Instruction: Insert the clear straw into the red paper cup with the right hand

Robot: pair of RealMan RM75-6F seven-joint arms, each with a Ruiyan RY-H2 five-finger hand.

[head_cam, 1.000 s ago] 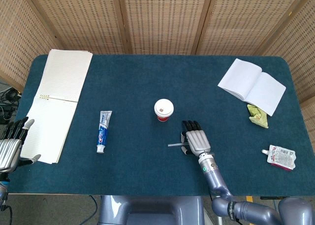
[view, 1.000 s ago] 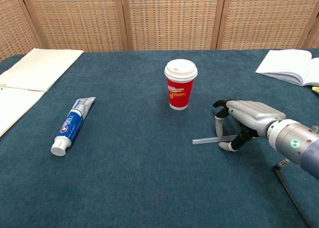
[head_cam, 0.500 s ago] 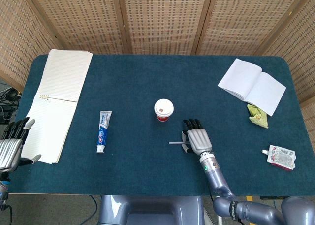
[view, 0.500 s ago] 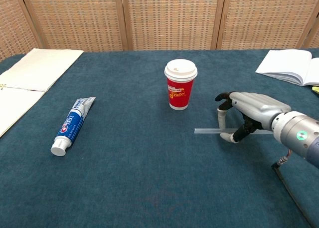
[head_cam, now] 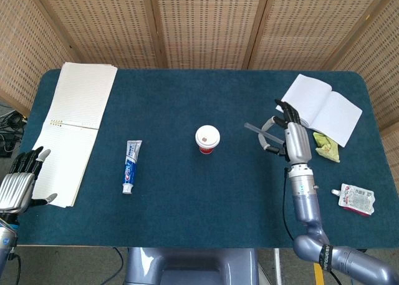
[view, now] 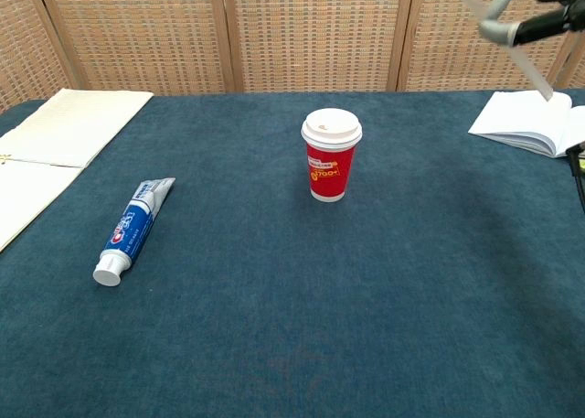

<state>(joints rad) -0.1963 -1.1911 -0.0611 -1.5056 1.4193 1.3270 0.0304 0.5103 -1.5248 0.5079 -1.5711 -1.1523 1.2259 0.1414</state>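
A: Progress check, biggest first. Table (head_cam: 187,216)?

B: Notepad (head_cam: 72,129) along the left edge, open notebook (head_cam: 319,109) at the far right corner, toothpaste (head_cam: 130,166) left of middle, green wrapper (head_cam: 327,146) and a sachet (head_cam: 356,198) by the right edge.

A: Cup (head_cam: 207,139)?

B: Upright mid-table, white lid on, nothing in it.

A: Right hand (head_cam: 292,135)?

B: Raised right of the cup, well apart from it, pinching the straw (head_cam: 255,131). Straw is off the table and tilted; chest view catches it at the top right corner.

A: Left hand (head_cam: 19,184)?

B: At the near left corner, fingers spread, holding nothing.

A: So how far?

B: Pickup looks done. Left to do: carry the straw over the lid, line it up with the lid hole, push it in. Roughly halfway, I'd say.
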